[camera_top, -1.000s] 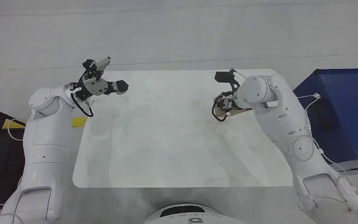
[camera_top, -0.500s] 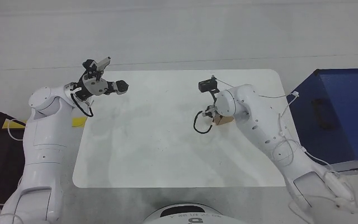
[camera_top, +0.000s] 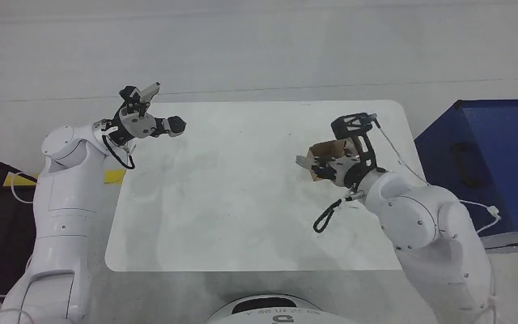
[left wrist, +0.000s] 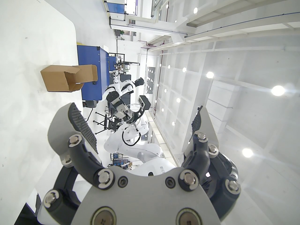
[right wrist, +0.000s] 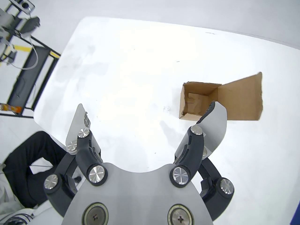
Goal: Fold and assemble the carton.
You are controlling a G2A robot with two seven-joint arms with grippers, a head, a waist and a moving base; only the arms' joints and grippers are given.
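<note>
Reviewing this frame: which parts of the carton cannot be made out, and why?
1. Right wrist view: a finger of the right tool covers the near corner of the carton; shadow blurs how its bottom flaps interlock.
2. Top view: the right tool overlaps the carton's near side, hiding the folds there.
3. Left wrist view: the carton's own walls hide its inside and bottom.

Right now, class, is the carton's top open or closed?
Open. In the right wrist view the carton stands on the table with its lid flap spread outward, and the inside is visible from above.
</note>
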